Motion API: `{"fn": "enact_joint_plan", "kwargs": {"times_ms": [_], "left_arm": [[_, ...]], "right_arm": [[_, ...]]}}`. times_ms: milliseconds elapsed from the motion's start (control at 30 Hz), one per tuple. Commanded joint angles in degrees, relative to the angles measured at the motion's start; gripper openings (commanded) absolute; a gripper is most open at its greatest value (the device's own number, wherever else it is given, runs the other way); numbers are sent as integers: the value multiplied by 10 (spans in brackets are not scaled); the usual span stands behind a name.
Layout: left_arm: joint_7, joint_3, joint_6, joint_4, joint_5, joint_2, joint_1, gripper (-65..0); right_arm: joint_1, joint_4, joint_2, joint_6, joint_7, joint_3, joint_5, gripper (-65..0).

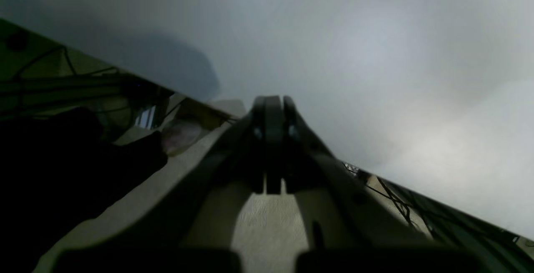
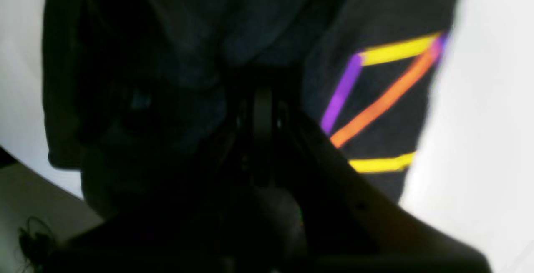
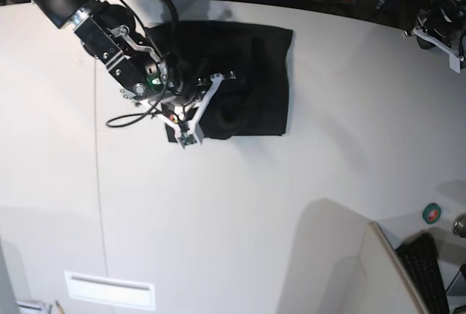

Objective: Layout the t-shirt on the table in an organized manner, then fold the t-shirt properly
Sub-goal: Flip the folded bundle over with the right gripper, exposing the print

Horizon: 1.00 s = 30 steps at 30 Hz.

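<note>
The t-shirt point(image 3: 247, 81) lies part-folded at the counter's point(image 3: 233, 212) far edge; the right tool point(image 3: 195, 126) pinches a fold, and dragging could bunch it; the left tool point(image 1: 273, 110), pressed together, hangs clear

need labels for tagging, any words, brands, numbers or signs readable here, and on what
None can be read in any view.
The t-shirt shows only coloured lines, no lettering.
The table bears no text.
The small green round thing at the table's edge is too small to read.
</note>
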Motion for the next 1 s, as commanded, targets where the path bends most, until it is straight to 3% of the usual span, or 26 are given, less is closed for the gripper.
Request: {"fn": "enact_joint_plan", "kwargs": {"times_ms": [0, 233, 500, 633, 733, 967], "left_arm": [[-6, -3, -5, 10, -6, -10, 1, -650], [-6, -3, -5, 10, -6, -10, 1, -650], [-6, -3, -5, 10, -6, -10, 0, -650], [-6, -3, -5, 10, -6, -10, 0, -650], [-6, -3, -5, 10, -6, -11, 0, -650], [-6, -6, -5, 10, -6, -11, 2, -650]], "right_arm": [[16, -2, -7, 2, 11, 3, -1, -650], [49, -35, -52, 3, 29, -27, -1, -650], [127, -151, -154, 3, 42, -102, -1, -650], [163, -183, -186, 3, 66, -154, -1, -650], [182, -138, -183, 0, 63, -197, 0, -650], [125, 35, -88, -1, -88, -125, -1, -650]]}}
